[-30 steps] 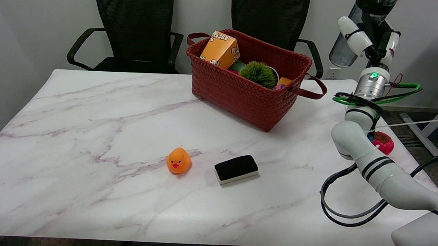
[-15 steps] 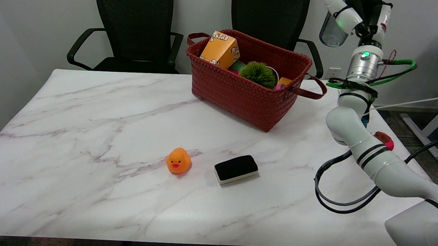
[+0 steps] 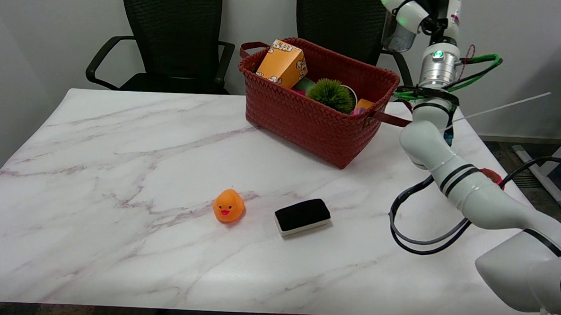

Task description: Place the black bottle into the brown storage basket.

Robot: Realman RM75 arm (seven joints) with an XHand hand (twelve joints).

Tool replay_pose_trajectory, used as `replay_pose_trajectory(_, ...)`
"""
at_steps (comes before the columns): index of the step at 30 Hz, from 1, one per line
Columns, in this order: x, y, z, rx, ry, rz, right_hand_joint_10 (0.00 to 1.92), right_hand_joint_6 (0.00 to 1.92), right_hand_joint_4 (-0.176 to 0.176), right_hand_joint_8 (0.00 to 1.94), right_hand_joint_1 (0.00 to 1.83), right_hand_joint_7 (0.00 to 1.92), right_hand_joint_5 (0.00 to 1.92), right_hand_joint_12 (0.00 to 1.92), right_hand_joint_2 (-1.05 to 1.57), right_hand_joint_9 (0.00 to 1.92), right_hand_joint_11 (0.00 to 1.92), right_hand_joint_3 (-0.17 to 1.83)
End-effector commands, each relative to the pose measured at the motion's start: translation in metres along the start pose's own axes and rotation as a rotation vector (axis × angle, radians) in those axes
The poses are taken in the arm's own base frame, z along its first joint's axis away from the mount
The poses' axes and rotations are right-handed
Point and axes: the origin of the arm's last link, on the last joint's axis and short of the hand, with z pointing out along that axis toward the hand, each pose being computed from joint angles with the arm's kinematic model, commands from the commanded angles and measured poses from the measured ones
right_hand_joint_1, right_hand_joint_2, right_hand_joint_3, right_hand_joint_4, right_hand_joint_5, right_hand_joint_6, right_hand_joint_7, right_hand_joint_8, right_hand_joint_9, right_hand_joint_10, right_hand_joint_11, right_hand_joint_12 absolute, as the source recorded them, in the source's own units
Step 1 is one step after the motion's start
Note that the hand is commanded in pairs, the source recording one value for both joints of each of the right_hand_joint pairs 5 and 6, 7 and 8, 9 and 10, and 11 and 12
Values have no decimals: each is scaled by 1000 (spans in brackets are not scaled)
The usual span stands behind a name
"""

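The right hand (image 3: 417, 14), cropped at the top edge, seemingly grips the bottle (image 3: 395, 35) above the basket (image 3: 310, 118).

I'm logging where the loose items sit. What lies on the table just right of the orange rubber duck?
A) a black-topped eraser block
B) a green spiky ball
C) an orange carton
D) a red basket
A: the black-topped eraser block lies on the marble table just right of the duck.
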Motion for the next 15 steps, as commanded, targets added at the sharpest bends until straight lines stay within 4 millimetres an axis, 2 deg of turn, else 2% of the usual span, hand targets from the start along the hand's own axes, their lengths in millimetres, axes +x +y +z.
replay_pose_trajectory(1,-60,3,14,-57,-163,-74,780,894,0,1152,1032,1152,894,528,903,780,528,144)
replay_pose_trajectory(8,-79,15,11,-104,-231,-128,770,886,0,1144,1030,1144,886,524,905,770,524,130)
replay_pose_trajectory(15,-82,31,8,-154,-258,-163,765,879,0,1140,1031,1140,879,528,905,765,528,126)
